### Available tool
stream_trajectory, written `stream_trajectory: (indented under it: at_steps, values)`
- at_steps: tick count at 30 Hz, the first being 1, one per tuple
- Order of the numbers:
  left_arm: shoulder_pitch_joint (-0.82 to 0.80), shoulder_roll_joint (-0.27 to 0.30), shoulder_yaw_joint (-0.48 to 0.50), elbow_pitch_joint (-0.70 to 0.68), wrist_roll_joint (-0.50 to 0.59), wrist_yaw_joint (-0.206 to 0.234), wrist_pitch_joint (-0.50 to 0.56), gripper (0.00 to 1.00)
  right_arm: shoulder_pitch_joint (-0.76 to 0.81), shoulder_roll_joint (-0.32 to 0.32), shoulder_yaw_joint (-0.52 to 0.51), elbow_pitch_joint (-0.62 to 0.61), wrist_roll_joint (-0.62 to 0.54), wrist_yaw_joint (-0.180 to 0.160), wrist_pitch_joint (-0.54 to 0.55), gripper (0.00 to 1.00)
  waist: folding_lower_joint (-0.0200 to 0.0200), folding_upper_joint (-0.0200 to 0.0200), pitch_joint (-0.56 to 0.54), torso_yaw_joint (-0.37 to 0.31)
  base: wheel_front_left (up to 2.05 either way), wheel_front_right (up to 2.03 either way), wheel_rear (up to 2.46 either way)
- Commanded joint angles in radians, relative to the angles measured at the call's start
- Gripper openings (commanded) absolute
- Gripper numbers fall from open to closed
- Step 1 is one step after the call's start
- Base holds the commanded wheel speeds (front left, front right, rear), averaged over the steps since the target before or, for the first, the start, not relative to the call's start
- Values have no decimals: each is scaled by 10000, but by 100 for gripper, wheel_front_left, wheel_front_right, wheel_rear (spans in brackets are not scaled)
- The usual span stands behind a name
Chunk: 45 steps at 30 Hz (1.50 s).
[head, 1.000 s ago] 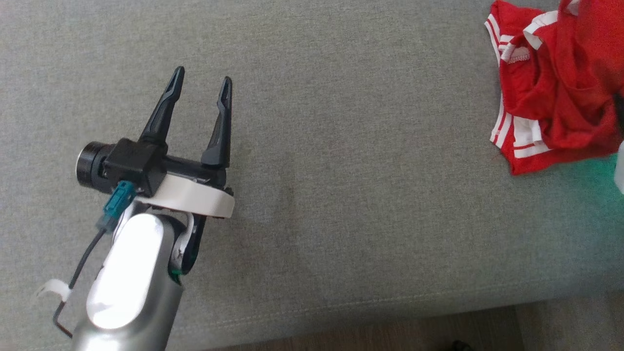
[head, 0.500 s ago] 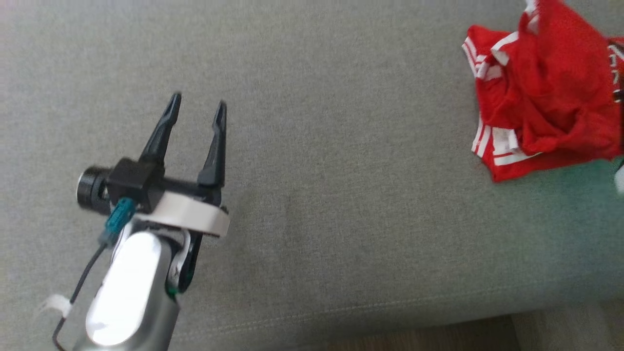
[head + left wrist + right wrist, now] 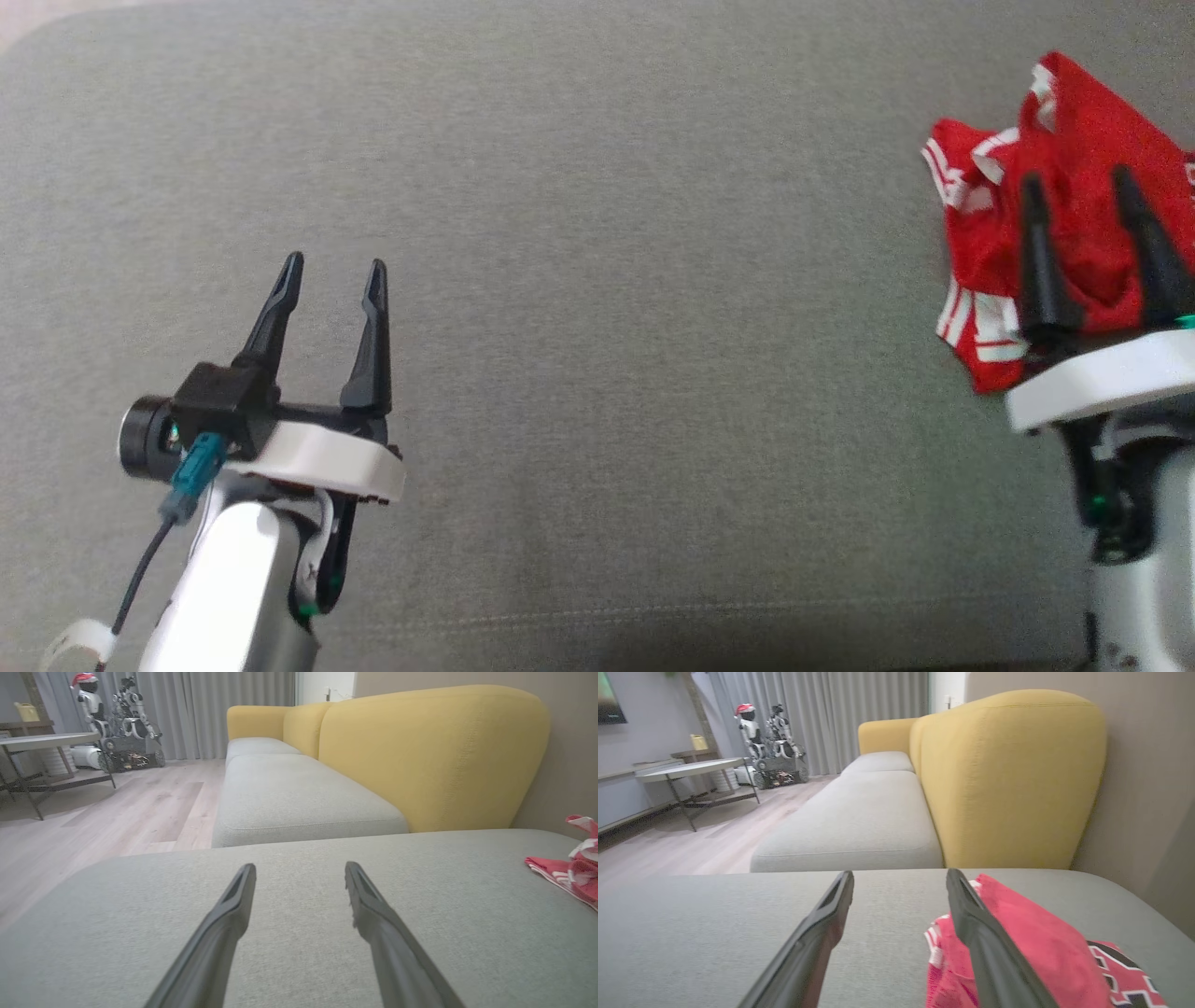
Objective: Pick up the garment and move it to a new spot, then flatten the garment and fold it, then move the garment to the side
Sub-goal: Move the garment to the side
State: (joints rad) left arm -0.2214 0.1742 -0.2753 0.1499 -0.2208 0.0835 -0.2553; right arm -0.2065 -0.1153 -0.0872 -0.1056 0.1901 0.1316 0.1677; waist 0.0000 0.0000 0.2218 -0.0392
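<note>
A crumpled red garment [image 3: 1074,215] with white stripes lies in a heap at the right end of the grey cushion [image 3: 607,280]. My right gripper [image 3: 1074,177] hangs open just over its near side, fingers apart with nothing between them. The right wrist view puts the garment [image 3: 1041,947] under and to the right of the right finger. Far off to the left my left gripper [image 3: 333,266] stands open over bare cushion. In the left wrist view the garment [image 3: 572,868] lies at the far right edge, well away from that gripper [image 3: 300,870].
A yellow sofa backrest [image 3: 1008,779] rises beyond the cushion, with a second grey seat [image 3: 289,798] beside it. The cushion's front seam [image 3: 597,611] runs along the bottom of the head view. A table [image 3: 686,767] and parked robots [image 3: 770,737] stand across the wooden floor.
The head camera has shifted, so the whole picture moved. My right gripper has come into view at the lower right, open by the garment. The left gripper stays open.
</note>
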Motion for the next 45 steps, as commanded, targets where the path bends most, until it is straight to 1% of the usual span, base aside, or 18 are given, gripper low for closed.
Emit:
stream_trajectory:
  at_steps: [1,6,11,17,21,29,45]
  values:
    - [-139,284,412,-372,-21,76,34,100,-103,57,419,-378,-92,-9,-126,100,0,0,-182,277,0,0,0]
    - [77,458,472,-409,-65,110,78,100,-121,312,1237,-37,-179,-9,-371,100,0,0,-353,547,0,0,0]
    - [448,582,460,-373,-107,109,66,100,124,475,1496,559,-265,-9,-791,100,0,0,-698,653,0,0,0]
    - [924,709,406,-352,-143,111,55,100,605,585,1391,879,-418,-9,-1017,100,0,0,-1171,622,0,0,0]
    - [1114,760,386,-337,-200,104,52,100,946,620,1227,844,-511,-9,-1008,100,0,0,-1435,611,0,0,0]
    - [1341,836,308,-244,-275,65,66,100,1391,644,1226,709,-563,-9,-885,100,0,0,-1786,594,0,0,0]
    - [1508,1025,200,-345,-352,131,230,100,1667,650,1134,582,-618,-9,-746,100,0,0,-1965,526,0,0,0]
